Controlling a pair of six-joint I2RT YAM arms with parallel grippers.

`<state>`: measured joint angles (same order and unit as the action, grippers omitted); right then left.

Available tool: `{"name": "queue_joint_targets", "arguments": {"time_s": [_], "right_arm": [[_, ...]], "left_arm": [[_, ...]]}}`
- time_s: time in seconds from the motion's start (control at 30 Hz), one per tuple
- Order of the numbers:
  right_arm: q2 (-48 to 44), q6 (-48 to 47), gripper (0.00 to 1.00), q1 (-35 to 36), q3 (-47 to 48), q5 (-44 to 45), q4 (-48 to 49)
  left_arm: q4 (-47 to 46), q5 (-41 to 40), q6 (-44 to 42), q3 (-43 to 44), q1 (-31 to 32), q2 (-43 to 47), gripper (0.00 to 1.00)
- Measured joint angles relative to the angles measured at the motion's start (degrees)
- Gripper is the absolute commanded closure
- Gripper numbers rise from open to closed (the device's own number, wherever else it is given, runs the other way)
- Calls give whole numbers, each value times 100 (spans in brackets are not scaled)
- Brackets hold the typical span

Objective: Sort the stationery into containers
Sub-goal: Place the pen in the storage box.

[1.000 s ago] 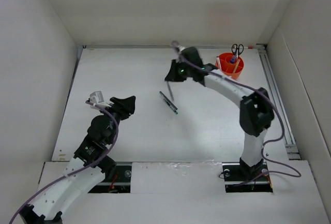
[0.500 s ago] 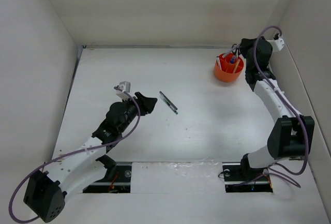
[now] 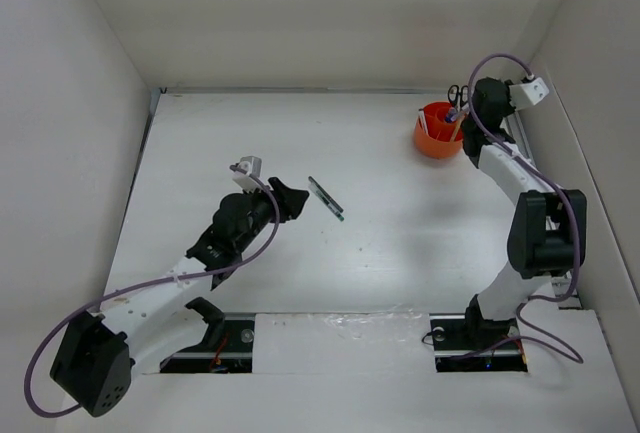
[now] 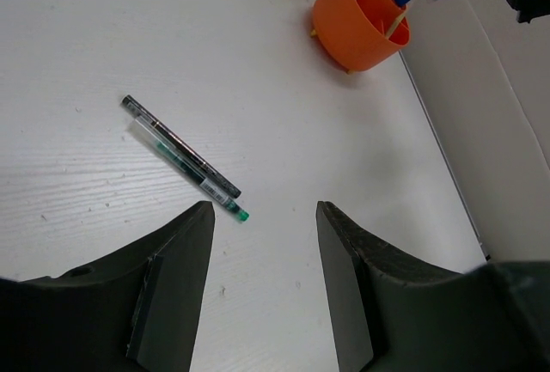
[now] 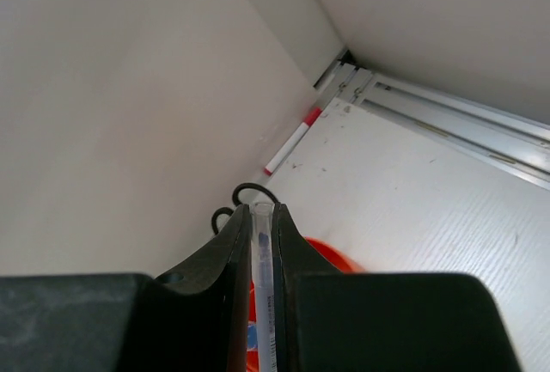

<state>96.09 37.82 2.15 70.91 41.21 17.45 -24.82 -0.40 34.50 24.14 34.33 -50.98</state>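
An orange cup (image 3: pixel 437 133) stands at the back right with scissors (image 3: pixel 457 93) and pens in it. My right gripper (image 3: pixel 462 105) hovers over its far rim, shut on a clear blue pen (image 5: pixel 263 277) that runs down toward the orange cup (image 5: pixel 322 254). Two pens, a black one (image 4: pixel 179 146) and a clear green-tipped one (image 4: pixel 196 175), lie side by side near the middle of the table (image 3: pixel 325 197). My left gripper (image 3: pixel 298 197) is open just left of them, nothing between its fingers (image 4: pixel 176 277). The orange cup (image 4: pixel 358 21) shows at the top of the left wrist view.
A red-capped white marker (image 5: pixel 291 140) lies against the back wall in the right corner. A metal rail (image 3: pixel 535 188) runs along the table's right edge. White walls enclose the table on three sides.
My left gripper edged closer to the two pens. My right arm has moved a long way, up and over to the orange cup, still holding the clear blue pen it carried from the middle.
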Motion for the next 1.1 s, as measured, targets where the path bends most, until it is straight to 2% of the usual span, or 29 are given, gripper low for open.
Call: {"name": "queue_joint_targets", "arguments": {"time_s": [0.67, 0.77, 0.8, 0.9, 1.0, 1.1], "right_arm": [[898, -203, 99, -68, 39, 214, -33], [898, -240, 86, 52, 42, 328, -31], [901, -254, 73, 103, 46, 348, -33], [905, -297, 55, 262, 63, 389, -31], [894, -332, 47, 396, 61, 387, -55], [754, -352, 44, 485, 48, 389, -153]], "left_arm": [[-192, 37, -66, -2, 0, -323, 53], [-195, 37, -66, -2, 0, -334, 53], [-197, 37, -66, -2, 0, -334, 53], [-199, 37, -66, -2, 0, -332, 53], [-195, 31, -66, -2, 0, -321, 53], [-190, 28, -66, -7, 0, -278, 53]]}}
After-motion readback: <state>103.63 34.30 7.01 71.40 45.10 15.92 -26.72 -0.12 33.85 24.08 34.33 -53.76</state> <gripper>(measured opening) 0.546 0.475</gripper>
